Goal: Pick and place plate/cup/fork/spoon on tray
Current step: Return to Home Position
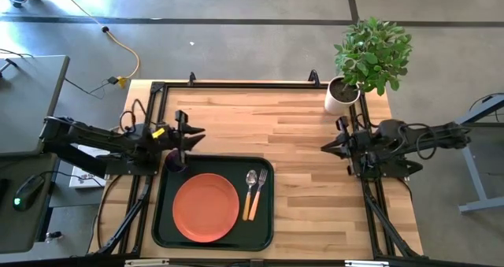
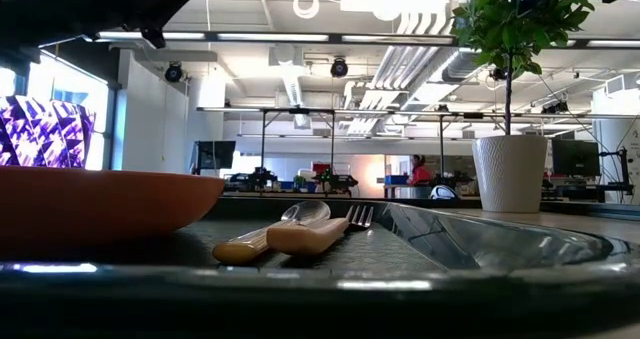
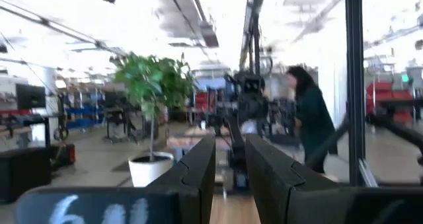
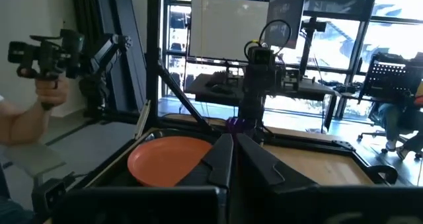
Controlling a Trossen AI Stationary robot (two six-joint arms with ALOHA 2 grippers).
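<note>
The dark tray [image 1: 268, 220] lies at the table's near left. On it are the orange-red plate [image 1: 205, 208], the spoon [image 1: 250, 190] and the fork [image 1: 258, 190], side by side to the right of the plate. The dark purple cup [image 1: 175, 161] stands upright at the tray's far left corner; it also shows in the right wrist view [image 4: 236, 123]. My left gripper [image 1: 194, 138] hovers just beyond the cup, level and pointing toward the table's right, its fingers [image 3: 198, 174] a little apart with nothing between them. My right gripper [image 1: 329, 147] is shut and empty at the table's right.
A white plant pot [image 1: 342, 95] with a green plant stands at the far right corner. Bare wood lies between the tray and my right arm. A person [image 3: 309, 121] stands beyond the table's right side, and a hand gripping a black robot-arm handle shows beyond the near side.
</note>
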